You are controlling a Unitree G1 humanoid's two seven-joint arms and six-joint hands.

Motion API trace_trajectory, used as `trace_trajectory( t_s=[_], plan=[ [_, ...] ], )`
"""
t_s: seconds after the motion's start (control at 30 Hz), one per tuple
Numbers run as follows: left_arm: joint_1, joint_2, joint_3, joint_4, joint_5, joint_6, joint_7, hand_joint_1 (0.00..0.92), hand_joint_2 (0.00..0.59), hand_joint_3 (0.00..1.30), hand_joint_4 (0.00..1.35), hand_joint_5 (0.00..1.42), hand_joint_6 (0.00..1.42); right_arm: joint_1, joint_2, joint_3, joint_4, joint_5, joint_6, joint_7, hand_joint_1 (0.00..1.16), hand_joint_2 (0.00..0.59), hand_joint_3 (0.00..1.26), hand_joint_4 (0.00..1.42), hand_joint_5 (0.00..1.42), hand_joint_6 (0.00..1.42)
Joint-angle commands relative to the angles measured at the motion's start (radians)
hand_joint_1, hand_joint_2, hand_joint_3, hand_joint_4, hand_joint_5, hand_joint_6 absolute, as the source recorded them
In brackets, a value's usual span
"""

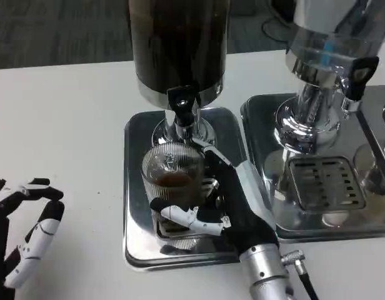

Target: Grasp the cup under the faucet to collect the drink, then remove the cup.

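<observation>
A ribbed clear glass cup (172, 175) stands on the drip tray (137, 187) directly under the black faucet (182, 103) of the dark drink dispenser (178, 44). Brown drink fills the cup's lower part. My right hand (230, 203) wraps around the cup from the right, thumb across its near side and fingers behind it. My left hand (27, 234) hovers over the table's near left, holding nothing, fingers apart and loosely curled.
A second dispenser (327, 56) with a chrome stem and black tap stands to the right on its own slotted steel tray (324, 184). White table surface (61, 131) stretches left of the trays.
</observation>
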Motion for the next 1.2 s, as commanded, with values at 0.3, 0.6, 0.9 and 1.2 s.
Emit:
trace_trajectory(
  t_s=[0.3, 0.6, 0.9, 1.2],
  plan=[
    [0.002, 0.007, 0.005, -0.002, -0.012, 0.004, -0.019, 0.0, 0.221, 0.61, 0.36, 0.4, 0.09, 0.007, 0.034, -0.006, 0.014, 0.002, -0.043, -0.063, 1.02, 0.162, 0.33, 0.53, 0.83, 1.27],
    [-0.004, 0.01, -0.001, 0.001, -0.011, 0.005, -0.027, 0.0, 0.221, 0.6, 0.35, 0.39, 0.09, 0.011, 0.019, -0.008, 0.005, -0.002, -0.074, -0.064, 1.03, 0.141, 0.35, 0.55, 0.84, 1.3],
    [-0.01, 0.006, -0.012, 0.006, -0.002, 0.019, -0.044, 0.0, 0.212, 0.5, 0.29, 0.37, 0.08, 0.012, 0.017, -0.027, 0.009, 0.01, -0.092, -0.058, 1.03, 0.133, 0.42, 0.57, 0.86, 1.32],
    [-0.008, 0.006, -0.013, 0.002, -0.003, 0.024, -0.047, 0.0, 0.208, 0.5, 0.28, 0.36, 0.07, 0.021, 0.008, -0.027, -0.014, -0.018, -0.1, -0.087, 1.04, 0.126, 0.44, 0.58, 0.86, 1.32]
  ],
)
